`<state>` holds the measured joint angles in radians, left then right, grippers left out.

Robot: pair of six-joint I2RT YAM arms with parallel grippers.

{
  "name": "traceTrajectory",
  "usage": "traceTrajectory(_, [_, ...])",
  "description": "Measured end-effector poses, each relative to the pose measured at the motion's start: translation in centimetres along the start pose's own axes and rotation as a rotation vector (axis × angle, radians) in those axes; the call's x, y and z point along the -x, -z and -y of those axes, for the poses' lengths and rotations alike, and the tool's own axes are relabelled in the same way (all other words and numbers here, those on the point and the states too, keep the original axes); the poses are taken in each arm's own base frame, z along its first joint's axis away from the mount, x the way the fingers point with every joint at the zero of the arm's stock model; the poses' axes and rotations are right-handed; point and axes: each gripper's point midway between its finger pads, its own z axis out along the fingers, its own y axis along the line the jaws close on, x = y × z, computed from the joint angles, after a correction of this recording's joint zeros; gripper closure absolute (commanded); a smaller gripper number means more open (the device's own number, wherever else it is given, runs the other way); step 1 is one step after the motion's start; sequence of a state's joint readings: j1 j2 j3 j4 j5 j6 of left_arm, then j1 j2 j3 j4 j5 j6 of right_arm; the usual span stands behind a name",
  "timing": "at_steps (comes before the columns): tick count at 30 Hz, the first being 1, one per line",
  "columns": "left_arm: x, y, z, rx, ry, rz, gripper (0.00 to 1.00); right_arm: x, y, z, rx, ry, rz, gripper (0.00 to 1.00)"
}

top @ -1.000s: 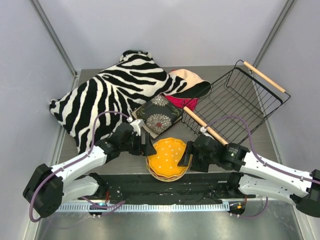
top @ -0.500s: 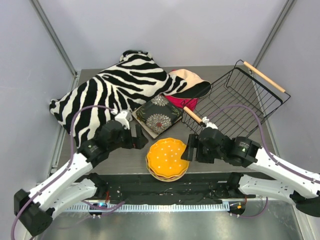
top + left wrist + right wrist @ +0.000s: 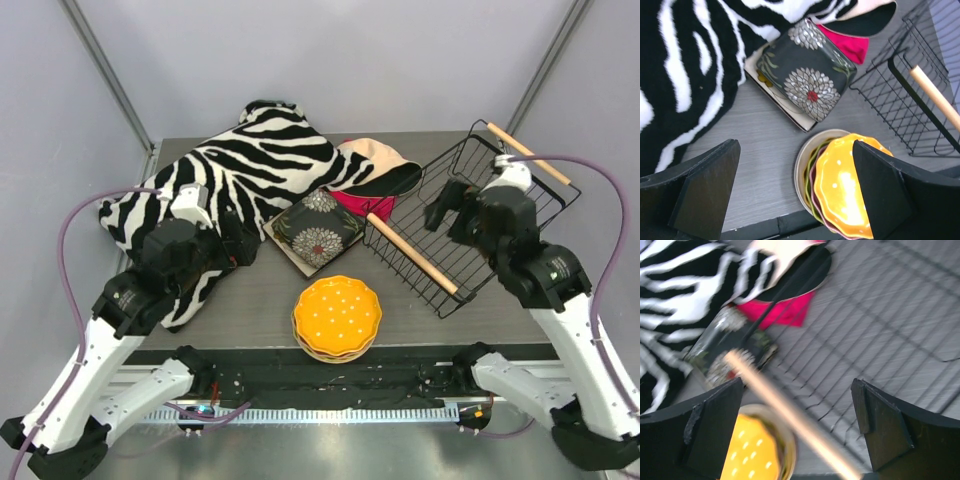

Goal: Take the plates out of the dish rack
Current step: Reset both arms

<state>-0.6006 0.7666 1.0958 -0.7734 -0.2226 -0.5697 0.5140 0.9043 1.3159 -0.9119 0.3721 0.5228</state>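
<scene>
A stack of round plates, the orange dotted one on top, rests near the table's front edge. Behind it a dark square plate with a big flower lies on a cream square plate. The black wire dish rack stands at the right, and I see no plate inside it. My left gripper hangs open over the pillow's edge, left of the stack. High over the rack, my right gripper is open too, its near wooden handle blurred below it. Both hold nothing.
A zebra-striped pillow fills the back left of the table. A peach hat and a pink cloth lie between the pillow and the rack. Grey walls close in on both sides.
Both grippers left the orange plate stack and rose. The left one drew back to the left over the pillow. The right one swung up over the rack, and both jaws widened.
</scene>
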Motion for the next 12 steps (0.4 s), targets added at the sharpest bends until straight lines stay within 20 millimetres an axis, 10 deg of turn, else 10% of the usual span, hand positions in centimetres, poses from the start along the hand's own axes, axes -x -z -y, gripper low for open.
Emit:
traceTrajectory(4, [1.4, 0.4, -0.4, 0.054, -0.005, 0.011, 0.00, 1.6, -3.1, 5.0, -0.131, -0.026, 0.003, 0.00])
traceTrajectory(12, [1.2, 0.9, -1.7, 0.113, -0.015, 0.011, 0.00, -1.3, -6.6, 9.7, -0.139, -0.112, -0.117, 0.00])
